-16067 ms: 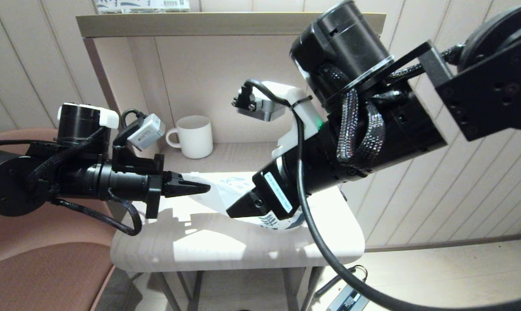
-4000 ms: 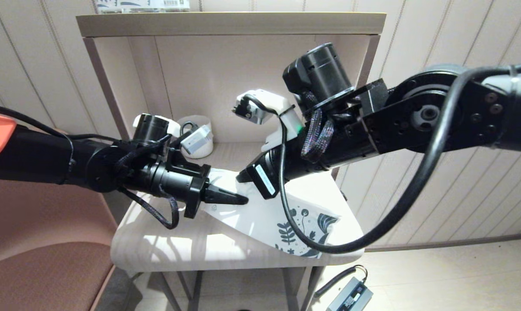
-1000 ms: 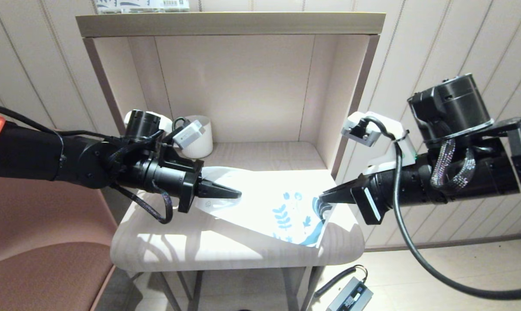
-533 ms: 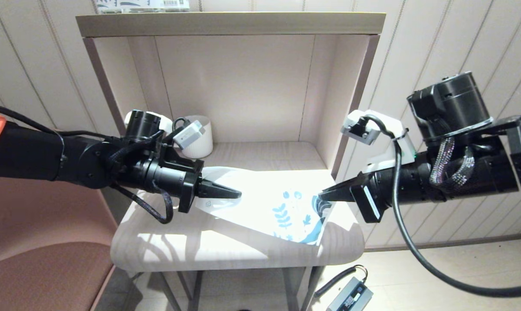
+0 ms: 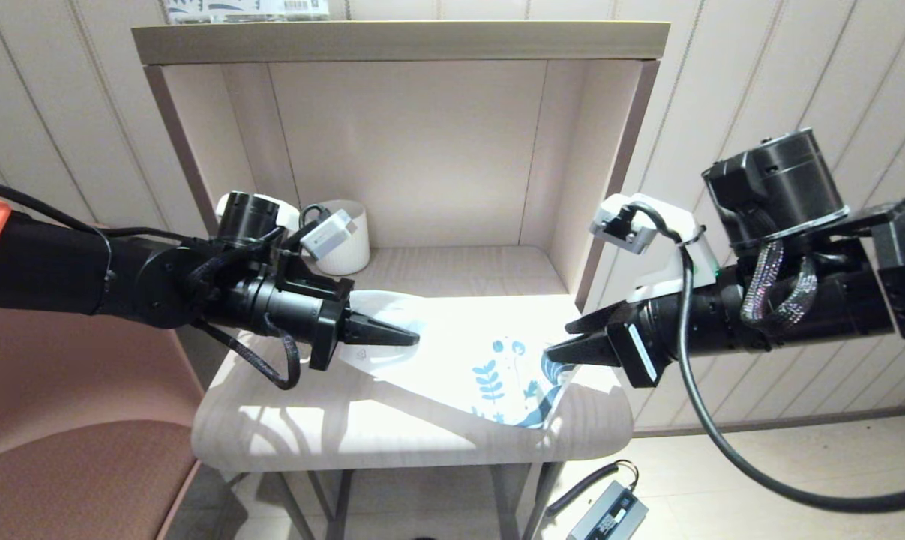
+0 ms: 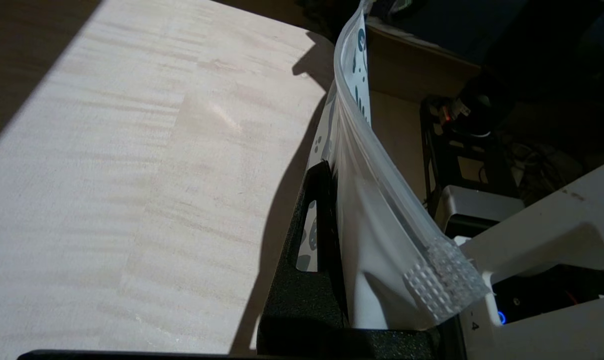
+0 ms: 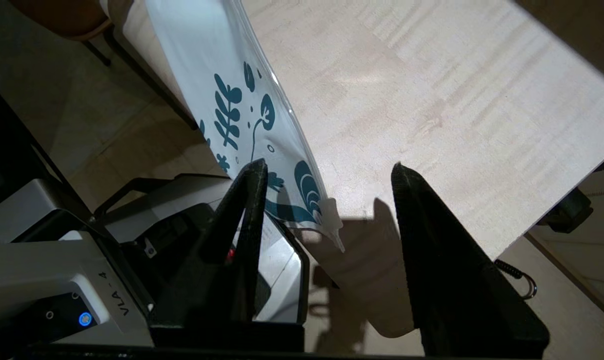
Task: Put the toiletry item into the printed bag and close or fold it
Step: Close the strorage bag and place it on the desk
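The printed bag (image 5: 452,352) stretches slantwise over the small table (image 5: 310,427), lifted at its plain zip end. My left gripper (image 5: 411,339) is shut on that end; in the left wrist view the bag (image 6: 377,225) is pinched against one black finger (image 6: 318,235). My right gripper (image 5: 559,341) is open at the leaf-printed end. In the right wrist view the bag's printed corner (image 7: 281,185) hangs between the spread fingers of the right gripper (image 7: 328,167), touching neither. No toiletry item shows; I cannot tell if it is in the bag.
A white mug (image 5: 345,238) stands at the back left of the shelf alcove, behind my left wrist. A printed box with a barcode (image 5: 246,9) lies on the shelf top. A pink chair (image 5: 62,465) is at the left, and a power adapter (image 5: 608,514) on the floor.
My right gripper, shut at the bag's printed corner half a second ago, has opened, and that end has sagged slightly. The left gripper keeps its hold in place.
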Robot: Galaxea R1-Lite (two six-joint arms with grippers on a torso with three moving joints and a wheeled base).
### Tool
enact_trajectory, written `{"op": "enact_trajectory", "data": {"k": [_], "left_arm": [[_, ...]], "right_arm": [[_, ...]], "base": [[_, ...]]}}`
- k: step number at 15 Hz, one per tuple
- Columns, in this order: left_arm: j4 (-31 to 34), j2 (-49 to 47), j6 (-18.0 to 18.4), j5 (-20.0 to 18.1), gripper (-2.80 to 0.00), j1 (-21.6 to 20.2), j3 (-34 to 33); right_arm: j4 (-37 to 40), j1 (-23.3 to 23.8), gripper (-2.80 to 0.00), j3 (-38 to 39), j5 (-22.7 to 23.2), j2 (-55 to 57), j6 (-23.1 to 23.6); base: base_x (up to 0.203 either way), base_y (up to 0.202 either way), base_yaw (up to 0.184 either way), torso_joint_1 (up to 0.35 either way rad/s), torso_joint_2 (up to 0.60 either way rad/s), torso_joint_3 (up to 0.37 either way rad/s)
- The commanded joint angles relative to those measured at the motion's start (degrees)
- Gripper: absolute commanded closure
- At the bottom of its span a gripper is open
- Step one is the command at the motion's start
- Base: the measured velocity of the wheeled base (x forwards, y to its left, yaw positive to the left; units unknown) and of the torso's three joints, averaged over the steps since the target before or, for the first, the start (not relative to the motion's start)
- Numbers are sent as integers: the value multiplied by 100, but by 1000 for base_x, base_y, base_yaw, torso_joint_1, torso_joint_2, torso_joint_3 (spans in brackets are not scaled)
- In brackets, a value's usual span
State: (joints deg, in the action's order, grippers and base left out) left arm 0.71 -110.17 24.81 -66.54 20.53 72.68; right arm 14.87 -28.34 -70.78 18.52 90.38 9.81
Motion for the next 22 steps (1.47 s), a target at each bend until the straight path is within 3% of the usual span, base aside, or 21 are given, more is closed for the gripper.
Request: {"op": "enact_trajectory", "data": {"k": [1,8,9,14,17,20,22], "left_arm": [[0,4,15,-35,0,4,-8],[-9,8,13,-35,0,-5,36],[-9,13,7,-35,0,-5,27],[11,-18,-110,22,0,-5,159],[-6,-40,-868,117,0,-17,464],[-26,-85,-1615,635,0,-136,849],[-27,-252,-1806,717,0,-154,999]], "right_arm": [[7,-5,-280,-24,12,23,3],[62,56,-280,-45,-18,-576,6],[55,71,0,20,-25,-663,-4],[62,68,0,119,-25,-1280,-728],[61,74,0,472,-32,-1666,-804],[60,56,0,663,-26,-1833,-798],[60,48,0,703,-24,-1849,-797]], "base": [[0,0,0,0,0,0],[0,0,0,0,0,0],[0,0,0,0,0,0],[0,0,0,0,0,0],[0,0,0,0,0,0],[0,0,0,0,0,0],[0,0,0,0,0,0]]}}
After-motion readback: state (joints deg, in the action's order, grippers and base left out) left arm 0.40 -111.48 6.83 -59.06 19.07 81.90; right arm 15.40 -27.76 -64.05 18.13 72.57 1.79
